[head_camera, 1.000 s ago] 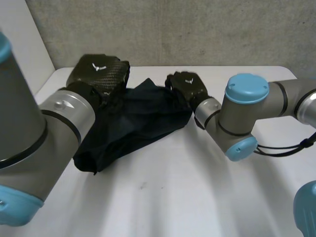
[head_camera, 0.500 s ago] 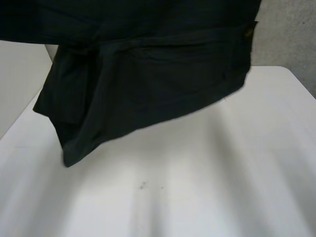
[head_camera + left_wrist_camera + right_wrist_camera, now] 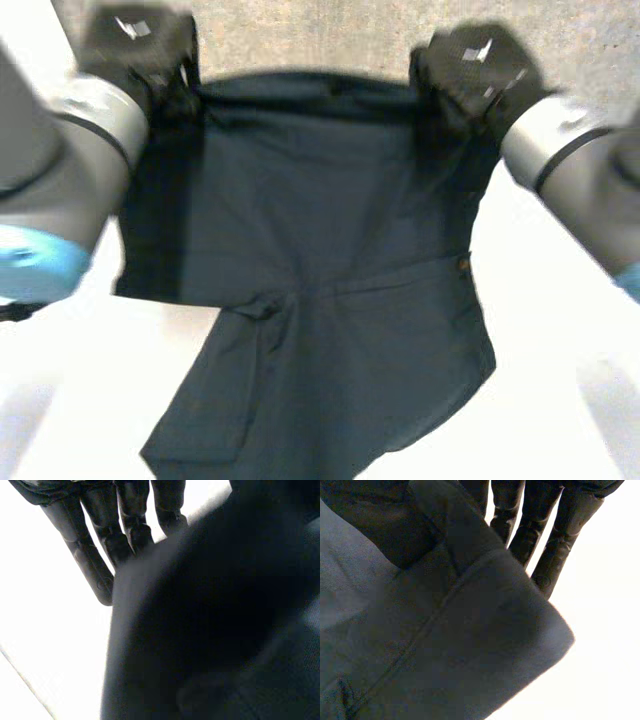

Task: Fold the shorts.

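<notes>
in the head view i see the dark navy fabric shorts (image 3: 330,300) hanging in the centre of the frame. they are spread wide, with the waistband at the right and the legs pointing left. the black left hand (image 3: 140,45) is in the upper left of the frame, clamped on the hem corner of one leg. the black right hand (image 3: 475,65) is in the upper right, clamped on one corner of the waistband. in the left wrist view its fingers (image 3: 95,565) lie straight beside the cloth, and in the right wrist view the fingers (image 3: 560,535) do the same. the white table (image 3: 560,400) shows at the lower right.
</notes>
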You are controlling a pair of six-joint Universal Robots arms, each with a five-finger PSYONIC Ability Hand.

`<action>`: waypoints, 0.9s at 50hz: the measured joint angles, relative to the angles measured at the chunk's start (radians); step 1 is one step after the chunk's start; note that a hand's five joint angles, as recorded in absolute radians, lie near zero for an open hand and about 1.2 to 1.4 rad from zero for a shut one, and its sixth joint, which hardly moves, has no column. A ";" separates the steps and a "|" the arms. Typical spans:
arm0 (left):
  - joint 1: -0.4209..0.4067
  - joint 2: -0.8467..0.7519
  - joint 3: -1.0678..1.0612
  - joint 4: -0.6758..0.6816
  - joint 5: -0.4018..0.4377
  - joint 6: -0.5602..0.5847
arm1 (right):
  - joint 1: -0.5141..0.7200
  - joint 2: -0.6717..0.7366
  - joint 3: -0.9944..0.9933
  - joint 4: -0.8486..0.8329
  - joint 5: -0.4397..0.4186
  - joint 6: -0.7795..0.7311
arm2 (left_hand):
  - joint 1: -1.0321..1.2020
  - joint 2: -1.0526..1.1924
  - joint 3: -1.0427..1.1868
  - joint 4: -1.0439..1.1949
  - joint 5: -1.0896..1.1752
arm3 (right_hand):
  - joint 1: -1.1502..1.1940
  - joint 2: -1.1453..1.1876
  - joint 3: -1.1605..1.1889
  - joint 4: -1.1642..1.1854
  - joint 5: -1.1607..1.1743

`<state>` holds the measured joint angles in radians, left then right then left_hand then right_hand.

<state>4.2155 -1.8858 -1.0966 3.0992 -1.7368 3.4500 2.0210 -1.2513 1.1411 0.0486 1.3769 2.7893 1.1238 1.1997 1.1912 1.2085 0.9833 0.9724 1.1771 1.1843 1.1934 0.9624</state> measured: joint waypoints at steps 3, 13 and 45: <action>0.016 -0.175 0.092 0.019 0.003 0.006 | 0.006 0.150 -0.065 -0.026 0.034 -0.033 | 0.000 0.000 0.000 0.000 0.000 | 0.000 0.000 0.000 0.000 0.000; 0.057 -0.646 0.610 0.084 0.035 0.067 | 0.017 0.548 -0.346 -0.344 0.187 -0.094 | -0.420 -0.442 -0.433 -0.430 -0.321 | -0.283 -0.302 -0.299 -0.281 -0.273; 0.095 -0.084 -0.377 0.026 0.239 0.077 | -0.014 0.106 0.332 -0.064 0.057 -0.082 | -0.919 -0.979 -0.966 -0.991 -0.926 | -0.773 -0.960 -0.971 -0.960 -0.901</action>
<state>4.3109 -1.9702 -1.4732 3.1250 -1.4982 3.5273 2.0065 -1.1450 1.4731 -0.0155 1.4336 2.7076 0.2044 0.2206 0.2248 0.2175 0.0572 0.1995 0.2169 0.2136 0.2331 0.0614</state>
